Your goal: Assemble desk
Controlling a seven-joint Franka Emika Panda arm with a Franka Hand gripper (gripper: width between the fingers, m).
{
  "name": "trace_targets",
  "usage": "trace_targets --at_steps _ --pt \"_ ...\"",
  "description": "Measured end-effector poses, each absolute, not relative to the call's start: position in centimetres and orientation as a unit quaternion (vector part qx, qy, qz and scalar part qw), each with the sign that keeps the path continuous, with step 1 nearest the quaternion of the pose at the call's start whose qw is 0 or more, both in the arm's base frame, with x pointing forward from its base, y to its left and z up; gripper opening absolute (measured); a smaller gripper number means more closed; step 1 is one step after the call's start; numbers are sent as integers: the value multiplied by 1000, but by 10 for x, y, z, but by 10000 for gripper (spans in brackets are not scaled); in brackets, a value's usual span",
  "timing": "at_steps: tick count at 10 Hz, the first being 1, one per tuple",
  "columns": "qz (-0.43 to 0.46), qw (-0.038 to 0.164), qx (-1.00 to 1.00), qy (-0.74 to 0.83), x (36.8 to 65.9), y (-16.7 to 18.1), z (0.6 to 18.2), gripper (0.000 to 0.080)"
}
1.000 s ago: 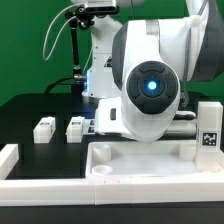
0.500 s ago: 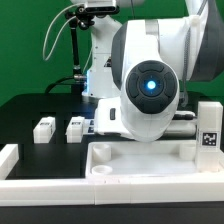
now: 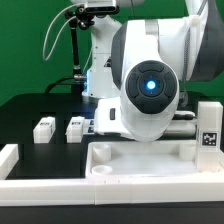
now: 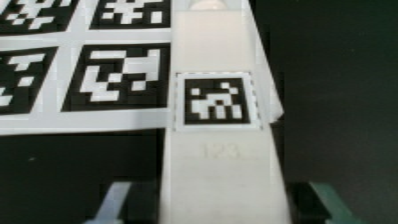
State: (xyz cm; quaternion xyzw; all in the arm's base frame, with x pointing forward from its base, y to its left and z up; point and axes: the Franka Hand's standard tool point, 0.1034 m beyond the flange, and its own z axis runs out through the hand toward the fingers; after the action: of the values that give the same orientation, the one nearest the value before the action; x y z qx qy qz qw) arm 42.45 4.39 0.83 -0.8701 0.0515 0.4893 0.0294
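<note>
Two legs (image 3: 43,129) rest on the black table (image 3: 25,108), green wall (image 3: 20,40) behind; the hand (image 4: 217,205) grips a third leg (image 4: 217,60).

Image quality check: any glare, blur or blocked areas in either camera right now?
Exterior view: evenly lit and fairly sharp, but the arm's big joint with its glowing blue light fills the centre and hides the work behind it; the white tray shows little contrast. Wrist view: soft overall; the tag on the leg is fuzzy, the fingers are out of focus.

Bright even exterior light, blue glow on arm (image 3: 150,85); dimmer, soft-focus wrist view.
</note>
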Motion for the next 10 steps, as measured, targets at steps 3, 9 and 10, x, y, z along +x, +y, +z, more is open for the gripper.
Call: trace_targets --at_steps 3,9,10 --pt "491 48 -868 62 475 27 76 289" --pt "387 54 -918 67 506 16 90 290" --pt "356 76 -928 82 522 11 105 290"
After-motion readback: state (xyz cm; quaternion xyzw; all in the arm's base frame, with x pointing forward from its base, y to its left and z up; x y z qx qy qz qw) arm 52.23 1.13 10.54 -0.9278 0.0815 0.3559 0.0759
